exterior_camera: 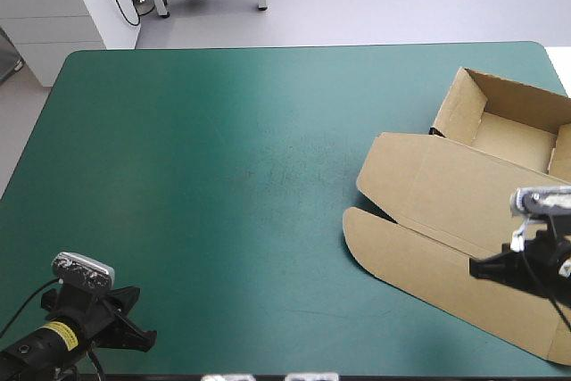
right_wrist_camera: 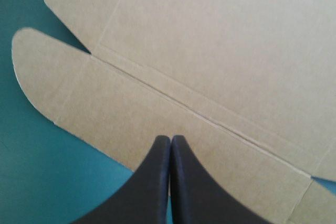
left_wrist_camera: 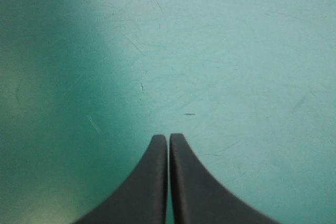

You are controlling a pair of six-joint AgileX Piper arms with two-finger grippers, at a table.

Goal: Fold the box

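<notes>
Counter (exterior_camera: 223,176) cover, teal-green, lies bare across the left and middle, and the box (exterior_camera: 446,194) takes up the right side alone. The brown sheet sits on a slant, its long axis running from the far right corner toward the near edge. At the far end the tray (exterior_camera: 513,136) stands with its walls raised. From it the lid (exterior_camera: 437,180) lies flat toward the robot. Past a crease the flap (exterior_camera: 401,252), rounded at its left end, lies flat too and is the part nearest the near edge.

The right gripper (right_wrist_camera: 170,139) hangs over this flap, coming in from the right edge. Its tips are just short of the crease that parts flap from lid, with the lid and tray ahead of it. Its fingers (right_wrist_camera: 149,187) are pressed together with nothing between them; I cannot tell whether they touch the board.

The left gripper (left_wrist_camera: 168,137) sits at the near left corner, well apart from the box. Its 2 fingers are likewise closed and empty over bare cover.

The right arm is much the nearer, so the next fold of lid or flap probably falls to it. It would first need to part its fingers or get under an edge.
</notes>
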